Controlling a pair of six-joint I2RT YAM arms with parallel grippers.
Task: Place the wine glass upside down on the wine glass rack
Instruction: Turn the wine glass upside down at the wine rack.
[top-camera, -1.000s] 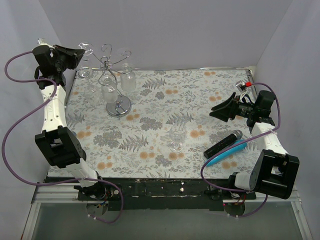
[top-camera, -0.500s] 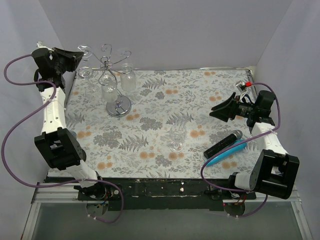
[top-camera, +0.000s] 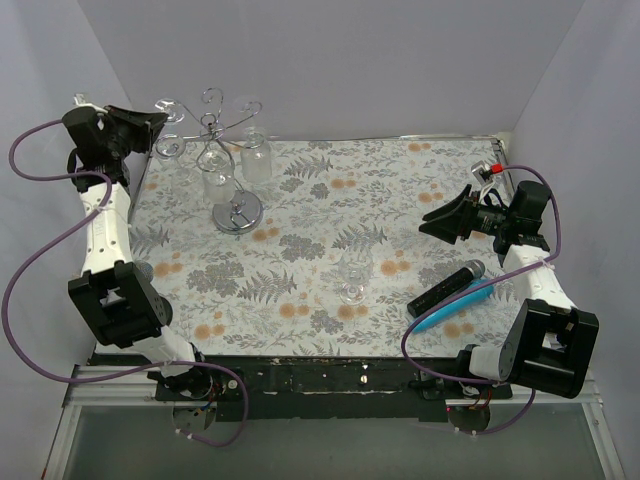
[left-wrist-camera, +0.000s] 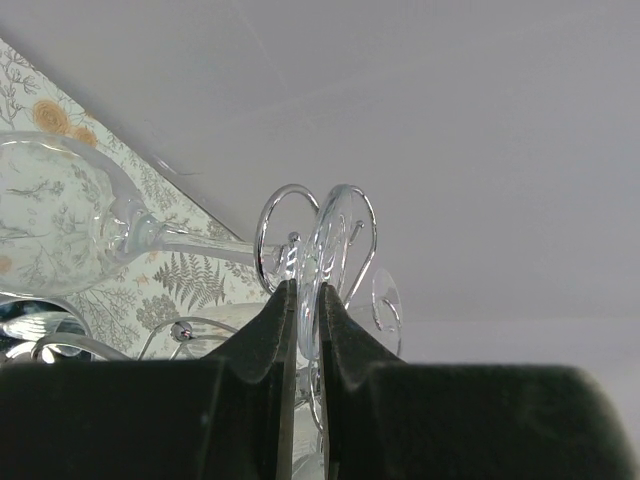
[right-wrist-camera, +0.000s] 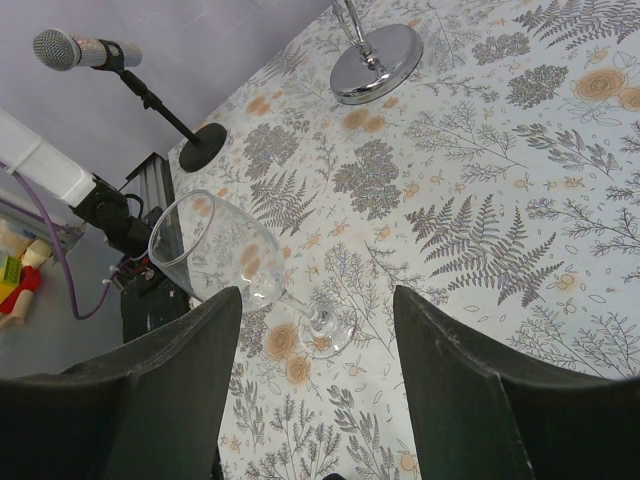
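Three hung glasses (top-camera: 218, 185) show bowl-down on the wine glass rack (top-camera: 238, 212), which stands at 10 o'clock on the desk (top-camera: 320, 200). A fourth, the wine glass (left-wrist-camera: 60, 225) you are working, is up at the rack's top curls on the 9 o'clock side. The left wrist view has its bowl off to the left, its stem running across to a wire curl and its foot seen edge-on.

Left gripper (left-wrist-camera: 303, 285): jaws nearly together, pinching that thin foot rim.

Judgement: the hang step is in its last part. The foot is at the curl, but you cannot tell from these views whether the stem is fully seated in the wire, nor whether the bowl hangs plumb. Left to do: confirm seating, release, back out without dragging the foot.

Right gripper (top-camera: 424, 222): jaws spread wide, holding nothing, hovering near the 3 o'clock edge.

A standing glass (top-camera: 352, 280) sits upright on its foot near desk centre, a little toward 5 o'clock, not on the rack. If it counts, that is one more cycle for you. A microphone (top-camera: 447, 287) lies at 4 o'clock, apart from it.

Looks: the wine glass is clear and thin-walled with a long slim stem, and the floral desk print shows through the bowl. The rack is bright silver wire with a twisted stem and a round mirror base
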